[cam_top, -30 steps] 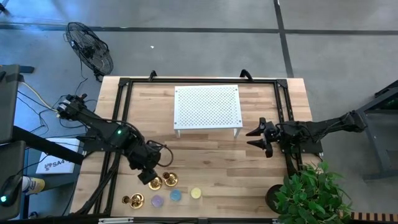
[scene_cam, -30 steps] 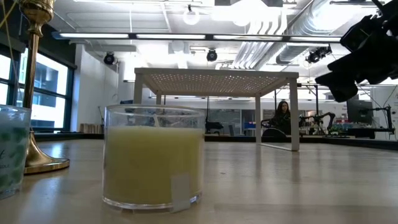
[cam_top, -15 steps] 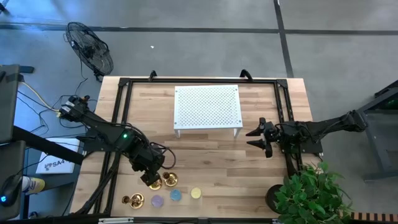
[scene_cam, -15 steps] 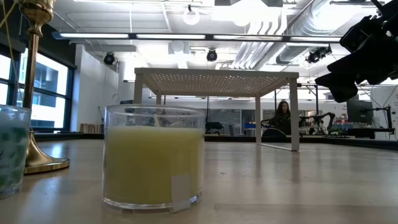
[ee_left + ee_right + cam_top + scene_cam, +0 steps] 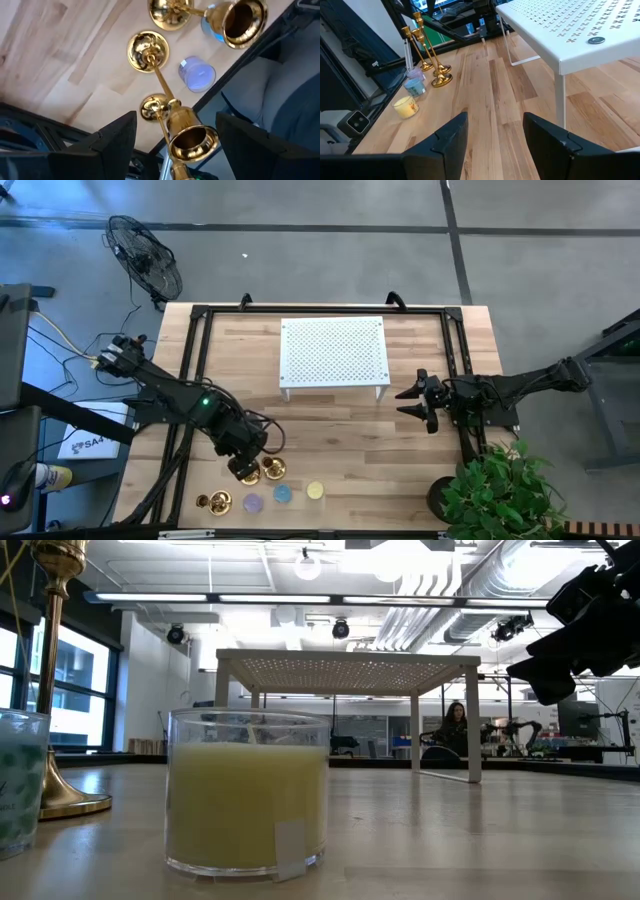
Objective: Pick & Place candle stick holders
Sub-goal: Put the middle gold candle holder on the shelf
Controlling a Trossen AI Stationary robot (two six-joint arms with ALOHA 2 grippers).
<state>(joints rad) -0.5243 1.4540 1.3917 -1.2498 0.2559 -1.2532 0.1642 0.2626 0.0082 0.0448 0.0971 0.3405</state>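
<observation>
Candle stick holders (image 5: pixel 165 112), left gripper (image 5: pixel 172 131) above

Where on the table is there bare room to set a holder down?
Bare wood lies between the white rack and the right gripper, and in front of the rack. It is crowded by the left gripper, around the holders and candles.

There are almost no words to read. At the lower left of the high view, a white sign (image 5: pixel 85 442) on the floor shows letters like "SA".
</observation>
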